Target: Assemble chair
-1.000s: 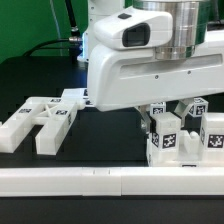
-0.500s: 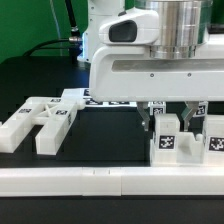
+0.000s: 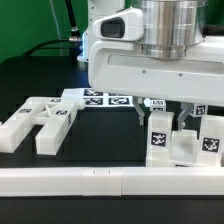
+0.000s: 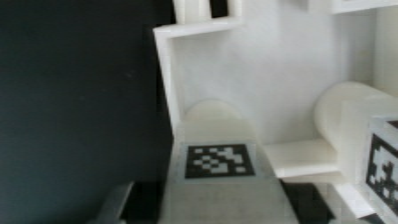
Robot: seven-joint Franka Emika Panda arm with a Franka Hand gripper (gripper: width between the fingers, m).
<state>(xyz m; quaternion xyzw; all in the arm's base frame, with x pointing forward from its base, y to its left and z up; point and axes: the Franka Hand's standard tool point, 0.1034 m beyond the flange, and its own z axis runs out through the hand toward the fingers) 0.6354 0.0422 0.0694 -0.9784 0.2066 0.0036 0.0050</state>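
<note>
- Currently the gripper [image 3: 168, 112] straddles an upright tagged chair part [image 3: 160, 138] by the border rail [image 3: 100, 182] — jaws narrow, but whether they pinch it I cannot tell.
- A weak hold could let it tip against the neighbouring piece [image 3: 208, 140].

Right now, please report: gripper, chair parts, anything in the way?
Gripper low over upright tagged chair part, grip not clear. Second tagged upright close beside it, on the same piece. Loose chair pieces lie apart, exterior view's left.
</note>
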